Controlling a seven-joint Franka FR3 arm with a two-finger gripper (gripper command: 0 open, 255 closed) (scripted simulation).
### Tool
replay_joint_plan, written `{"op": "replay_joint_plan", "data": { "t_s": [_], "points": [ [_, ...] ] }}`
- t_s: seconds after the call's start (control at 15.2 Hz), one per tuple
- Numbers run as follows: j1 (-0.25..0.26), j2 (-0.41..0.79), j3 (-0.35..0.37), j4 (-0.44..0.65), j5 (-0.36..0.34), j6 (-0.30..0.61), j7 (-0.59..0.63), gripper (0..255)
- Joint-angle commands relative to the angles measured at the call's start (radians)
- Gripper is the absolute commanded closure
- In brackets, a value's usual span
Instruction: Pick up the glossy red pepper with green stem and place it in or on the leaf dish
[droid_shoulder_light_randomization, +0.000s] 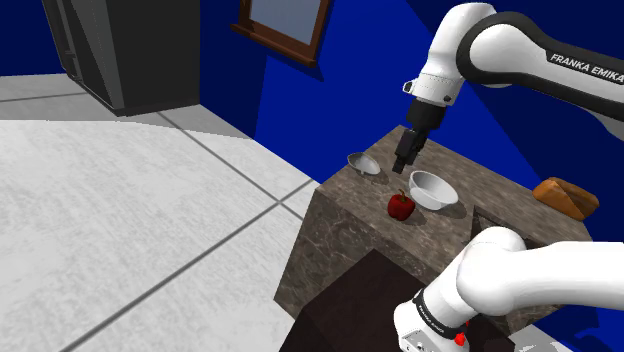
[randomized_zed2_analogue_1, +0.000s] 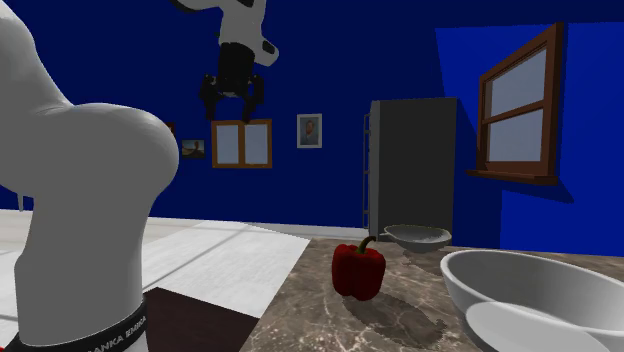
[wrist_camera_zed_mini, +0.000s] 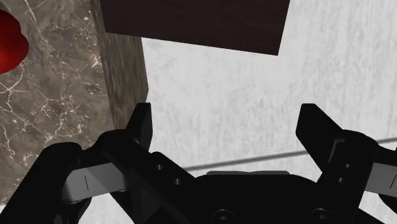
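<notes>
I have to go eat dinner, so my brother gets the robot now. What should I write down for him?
Gripper: open, holding nothing, high above the floor beside the counter.
Red pepper: upright on the counter, beside the white bowl, untouched.
Leaf dish: probably the small grey dish, apart from the pepper, nothing in it.
Done: nothing yet.
Left: line up over the pepper, go down, grab it, carry it to the dish.

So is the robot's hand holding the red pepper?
No, the pepper sits on the counter while the open gripper hangs empty in the air.
</notes>
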Motion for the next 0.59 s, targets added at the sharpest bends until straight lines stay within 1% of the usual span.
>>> {"op": "replay_joint_plan", "data": {
  "t_s": [0.0,0.53],
  "points": [
    [0.0,0.0,0.0,0.0,0.0,0.0,0.0,0],
    [-0.113,0.069,-0.086,-0.11,-0.098,0.187,0.016,0]
  ]
}}
